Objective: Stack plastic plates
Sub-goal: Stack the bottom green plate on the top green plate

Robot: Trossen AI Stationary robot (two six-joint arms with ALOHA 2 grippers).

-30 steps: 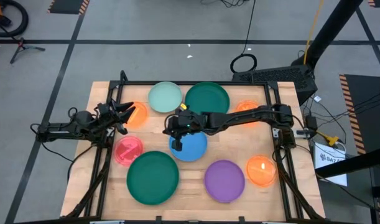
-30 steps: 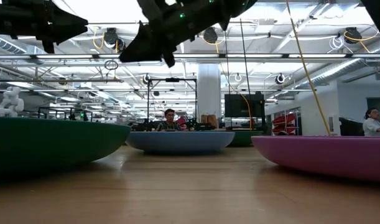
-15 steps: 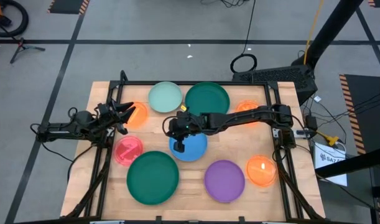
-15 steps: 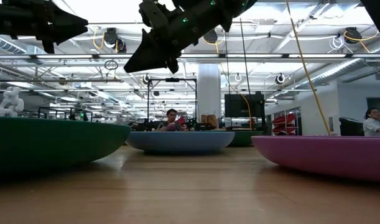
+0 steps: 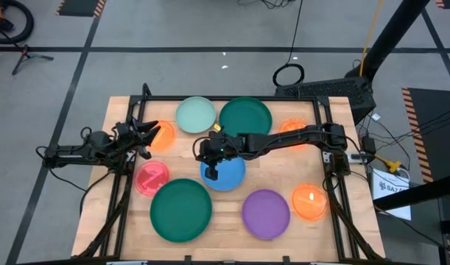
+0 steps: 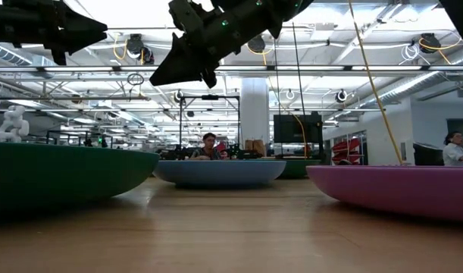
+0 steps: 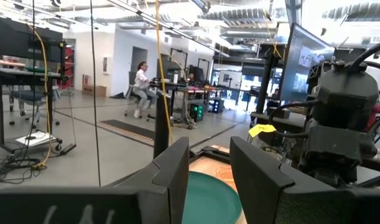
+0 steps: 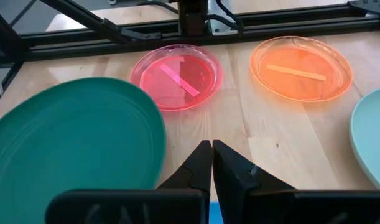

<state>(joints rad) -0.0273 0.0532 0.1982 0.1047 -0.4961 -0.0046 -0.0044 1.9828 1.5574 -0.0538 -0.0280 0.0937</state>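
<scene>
Nine plastic plates lie flat on the wooden table, none stacked. My right gripper [image 5: 213,174] hangs shut above the blue plate [image 5: 228,177] in the middle, well off the table in the low view [image 6: 157,77], its fingers slanting down toward the table's left. Ahead of its shut fingertips [image 8: 211,155] lie the near dark green plate [image 8: 71,137], the pink plate [image 8: 177,74] and an orange plate [image 8: 301,65]. My left gripper [image 5: 151,132] waits open, raised at the left beside that orange plate [image 5: 164,137].
The mint plate [image 5: 195,115] and the far dark green plate [image 5: 245,116] lie along the far edge, with a second orange plate [image 5: 291,126] partly under the right arm. The purple plate [image 5: 266,213] and a third orange plate [image 5: 310,202] lie near right. Dark frame rails flank the table.
My right gripper has dipped a little toward the blue plate and tipped its fingers further downward, staying shut; it is still moving slowly. No plate has moved.
</scene>
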